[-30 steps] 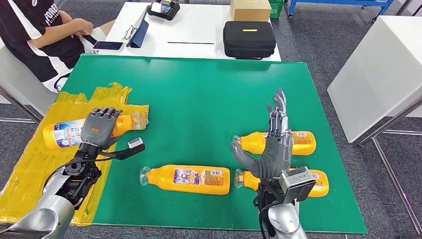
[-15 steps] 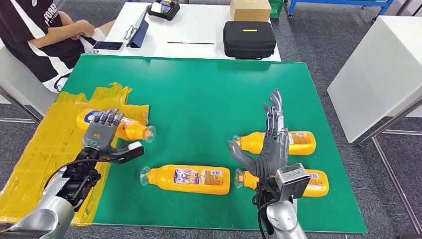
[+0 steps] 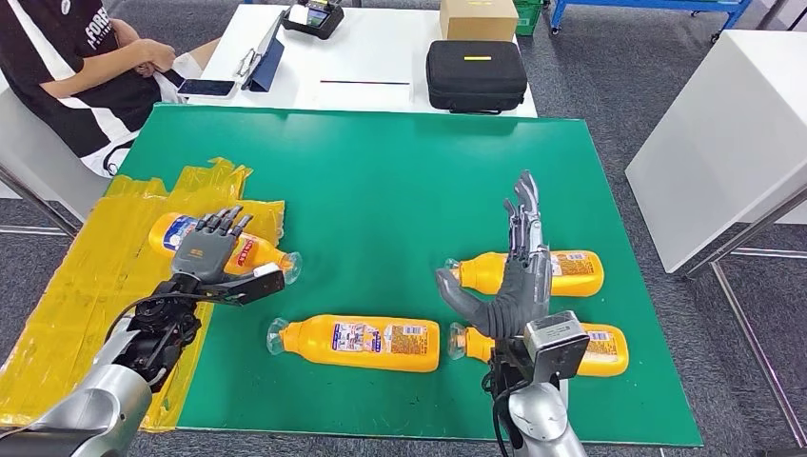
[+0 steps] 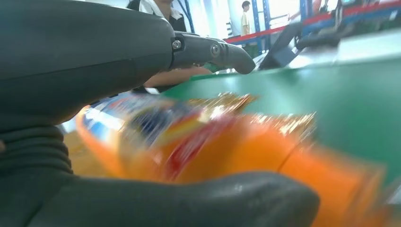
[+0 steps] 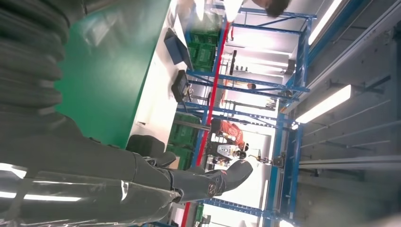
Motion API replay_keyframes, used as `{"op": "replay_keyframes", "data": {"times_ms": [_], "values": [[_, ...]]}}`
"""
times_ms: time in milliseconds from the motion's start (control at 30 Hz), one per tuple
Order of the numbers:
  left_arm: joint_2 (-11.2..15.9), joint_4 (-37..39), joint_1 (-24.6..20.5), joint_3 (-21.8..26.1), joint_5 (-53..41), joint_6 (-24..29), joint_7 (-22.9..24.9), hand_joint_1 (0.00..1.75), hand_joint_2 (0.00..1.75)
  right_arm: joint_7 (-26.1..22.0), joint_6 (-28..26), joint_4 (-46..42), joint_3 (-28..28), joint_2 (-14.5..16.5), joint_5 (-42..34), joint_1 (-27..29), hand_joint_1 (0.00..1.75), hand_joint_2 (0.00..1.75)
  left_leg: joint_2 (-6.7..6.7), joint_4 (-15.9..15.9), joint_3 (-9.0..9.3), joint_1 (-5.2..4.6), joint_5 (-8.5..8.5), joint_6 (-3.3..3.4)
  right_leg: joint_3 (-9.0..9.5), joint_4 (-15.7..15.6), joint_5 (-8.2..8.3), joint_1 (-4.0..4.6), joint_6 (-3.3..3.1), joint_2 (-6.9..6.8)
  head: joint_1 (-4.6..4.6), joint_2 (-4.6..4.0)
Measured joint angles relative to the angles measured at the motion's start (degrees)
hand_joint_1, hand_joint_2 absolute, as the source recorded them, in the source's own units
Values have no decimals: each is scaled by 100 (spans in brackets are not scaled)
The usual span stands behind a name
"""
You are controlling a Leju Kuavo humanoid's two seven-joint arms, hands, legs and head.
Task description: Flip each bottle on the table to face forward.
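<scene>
Low over an orange bottle [image 3: 249,249] that lies beneath its fingers [image 3: 221,224], the left hand [image 3: 211,253] is open, like the right hand [image 3: 519,276], fingers spread, holding nothing.

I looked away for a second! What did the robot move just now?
The left hand shifted its bottle along the yellow sheet: the cap, which pointed toward the table's middle, still points toward it. The hand isn't holding it. The right hand stayed raised and open, and the other three bottles didn't move.
</scene>
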Motion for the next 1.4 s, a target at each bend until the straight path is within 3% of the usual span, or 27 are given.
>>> {"op": "replay_keyframes", "data": {"times_ms": [133, 200, 300, 467, 600, 733, 933, 1000, 1133, 1367, 1400], "values": [[-122, -92, -93, 172, 477, 13, -459, 0, 0, 28, 18, 0, -23, 17, 39, -1, 0, 175, -1, 0, 1, 0, 0, 0, 1, 0, 1, 0, 0, 1, -1, 0], [-192, -210, -98, 300, 1064, -114, -991, 0, 0, 33, 20, 2, -33, 18, 48, -3, 0, 175, -1, 0, 1, 0, 0, 0, 0, 0, 0, 1, 0, 1, -1, 0], [-263, -754, -6, 382, 2623, -664, -1601, 0, 0, 23, 20, 20, -63, 18, 51, -10, 0, 175, -1, 0, -1, 0, 0, 0, 1, 1, 0, 1, 0, 0, -1, 0], [-210, -2458, 405, 20, 5227, -1298, -1718, 0, 0, -14, 15, 41, -138, 39, 113, -9, 0, 175, -1, 0, -3, 0, -1, 0, 1, 2, -1, 1, 0, 0, -2, 0], [-212, -3761, 735, -76, 5955, -1924, -1729, 0, 175, 125, -420, 39, -191, 66, 934, -7, 0, 175, -1, 0, -2, 0, -1, 0, 1, 1, -3, 1, -1, -1, -2, 0], [-334, -4485, 998, -132, 5957, -2213, -1729, 0, 175, 682, -1134, 39, -255, 56, 2591, -19, 0, 175, -2, 0, -1, 0, -1, 0, 3, 0, -3, 0, -1, -1, -1, 0], [-448, -4881, 1151, -137, 5846, -2225, -1715, 0, 175, 940, -1160, 39, -334, 42, 3032, -20, 0, 175, -2, 0, 2, 0, 0, 0, 3, 0, 0, 1, 1, -1, -2, 0], [-490, -4943, 1186, -137, 5782, -2301, -1661, 0, 175, 1442, -928, 40, -351, 2, 3771, -22, 0, 175, -2, 0, 3, 0, 0, 0, 4, 0, 0, 1, 1, -1, -2, 0], [-678, -5089, 1300, -207, 5693, -2497, -1459, 0, 175, 2438, 58, 55, -497, -283, 5518, -25, 0, 175, -9, 1, 1, -3, 0, 1, 6, -2, 0, -3, 1, -5, -2, 0], [-917, -5256, 1430, -528, 5867, -2425, -1232, 0, 175, 2412, 823, 450, -1220, -1189, 5783, -138, 0, 175, -36, 2, -6, -18, -2, 5, 9, -4, 5, -16, 11, -11, -2, 0], [-925, -5264, 1447, -563, 5902, -2427, -1233, 0, 175, 2411, 923, 544, -1324, -1309, 5803, -165, 0, 131, -36, 2, -6, -18, -3, 5, 9, -4, 5, -16, 12, -10, -3, 0]]}}
